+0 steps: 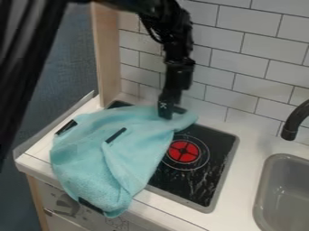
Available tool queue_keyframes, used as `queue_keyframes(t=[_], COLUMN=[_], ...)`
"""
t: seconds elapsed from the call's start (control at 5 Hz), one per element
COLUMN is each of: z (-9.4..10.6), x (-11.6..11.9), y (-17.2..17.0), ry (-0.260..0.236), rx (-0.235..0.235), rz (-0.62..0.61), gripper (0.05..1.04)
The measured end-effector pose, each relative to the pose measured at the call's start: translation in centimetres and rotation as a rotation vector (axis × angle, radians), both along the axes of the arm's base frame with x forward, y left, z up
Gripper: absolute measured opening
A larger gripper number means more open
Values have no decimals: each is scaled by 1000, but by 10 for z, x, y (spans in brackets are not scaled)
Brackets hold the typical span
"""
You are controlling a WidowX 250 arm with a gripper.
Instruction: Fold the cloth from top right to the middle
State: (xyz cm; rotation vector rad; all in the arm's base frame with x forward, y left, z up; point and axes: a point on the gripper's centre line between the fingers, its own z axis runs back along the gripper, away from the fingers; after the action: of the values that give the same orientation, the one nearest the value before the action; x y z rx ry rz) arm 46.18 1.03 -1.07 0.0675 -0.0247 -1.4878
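Observation:
My gripper [166, 110] points down at the upper right part of the light blue cloth [114, 158], with its lower end against the fabric. The cloth lies rumpled over the left of the stove and the white counter, and its lower end hangs over the front edge. A short corner of cloth sticks out just right of the gripper. Black strips mark the cloth near its middle, its upper left edge and its bottom. How the gripper holds or meets the fabric is hard to make out.
The black stove top [208, 180] shows a red burner [183, 151] right of the cloth. A grey sink [287, 189] and black faucet [294, 122] stand at the right. Behind rises a white tiled wall [247, 49]; a wooden post [107, 54] is at the back left.

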Motion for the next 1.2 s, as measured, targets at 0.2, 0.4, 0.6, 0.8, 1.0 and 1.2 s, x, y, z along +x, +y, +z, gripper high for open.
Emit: queue_keyframes(t=[0.2, 0.4, 0.6, 0.8, 1.0, 1.2], z=[-3, -12, -13, -13, -15, -10], x=[4, 6, 7, 8, 6, -1], y=[-7, -12, -12, -12, -12, -12], ry=[-15, -55, -59, -67, -84, -109], rx=[0, -20, -17, -19, -20, -21], rz=[-40, -116, -130, -135, -129, -107], gripper=[999, 999, 945, 658, 381, 171])
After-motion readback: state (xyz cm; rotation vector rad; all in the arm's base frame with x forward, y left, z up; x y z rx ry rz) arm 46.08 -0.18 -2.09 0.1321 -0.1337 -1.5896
